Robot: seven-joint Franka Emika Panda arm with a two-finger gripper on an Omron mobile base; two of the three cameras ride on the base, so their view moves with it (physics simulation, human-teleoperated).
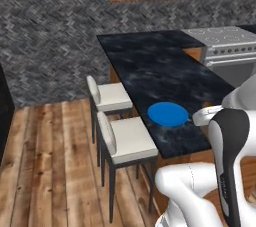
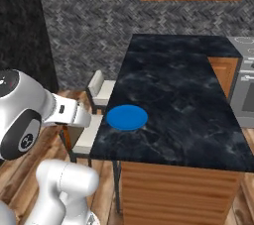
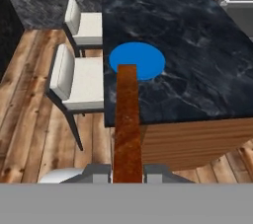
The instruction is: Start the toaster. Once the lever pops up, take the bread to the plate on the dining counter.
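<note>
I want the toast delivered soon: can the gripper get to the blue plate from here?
Probably yes: the gripper, shut on the bread, faces the plate near the dining counter edge, nothing between; stools sit aside.

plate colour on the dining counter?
Bright blue: the flat round plate on the black marble dining counter shows best in the hand view.

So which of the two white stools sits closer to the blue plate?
The nearer stool, closest to the robot: its seat lies level with the plate along the dining counter's edge. The other stool stands further along, toward the back wall.
</note>
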